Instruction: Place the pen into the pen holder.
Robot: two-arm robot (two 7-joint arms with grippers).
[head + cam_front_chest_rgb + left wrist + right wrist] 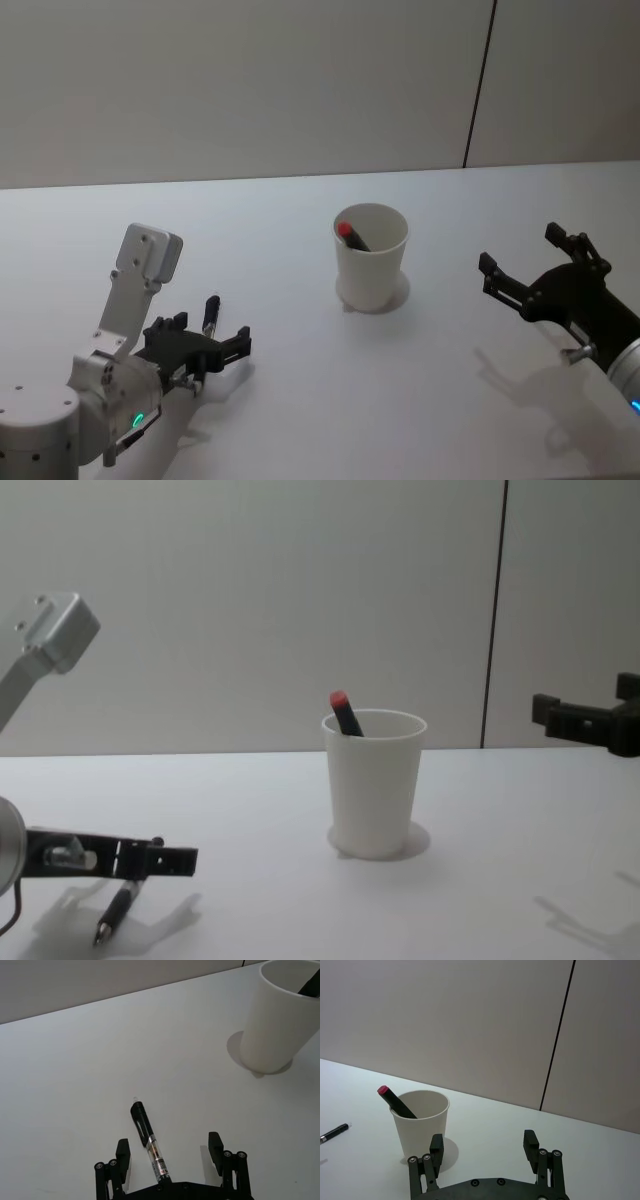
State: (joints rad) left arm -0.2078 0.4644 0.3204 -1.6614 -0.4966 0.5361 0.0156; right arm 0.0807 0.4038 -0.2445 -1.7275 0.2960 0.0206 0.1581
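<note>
Black pen (148,1142) lies flat on the white desk (300,400), lower left of the head view and well apart from the pen holder. Its tip points toward the left arm's wrist.

Left end effector (169,1144) is low over the desk and straddles the pen. Jaws are spread, with a gap on each side of the barrel, so nothing is gripped.

Pen holder, a white paper cup (372,275), stands upright at frame centre. A red-capped pen (350,235) leans inside it against the rim.

Right end effector (520,250) is at the right edge of the head view, raised above the desk, with jaws apart and empty.
</note>
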